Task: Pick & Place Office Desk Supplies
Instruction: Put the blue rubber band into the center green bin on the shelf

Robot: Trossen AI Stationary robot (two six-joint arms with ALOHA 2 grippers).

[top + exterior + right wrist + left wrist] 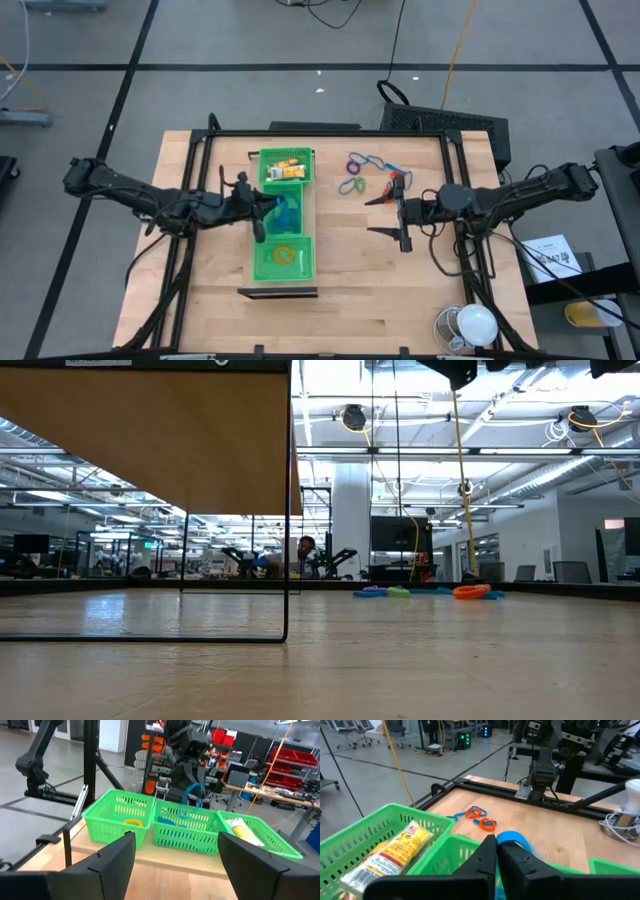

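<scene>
A long green three-compartment tray lies mid-table. Its far compartment holds yellow and orange packets, the middle one blue loops, the near one an orange-yellow loop. My left gripper hovers over the middle compartment, shut on a blue loop. Purple, blue, green and orange-red loops lie on the wood to the right of the tray's far end, and show in the low view. My right gripper is open, just near of those loops and facing the tray. My left gripper pinches the blue loop between its two fingertips. A curved stretch of the band sticks out just past them. In the right wrist view the loop hangs below the fingers over the tray's middle compartment, lifted off the loops lying there.
A black stand sits at the tray's near end. A white bulb-shaped thing with coiled cable lies at the table's near right corner. Black frame rails run along the far edge. Bare wood lies near of the tray and right gripper.
</scene>
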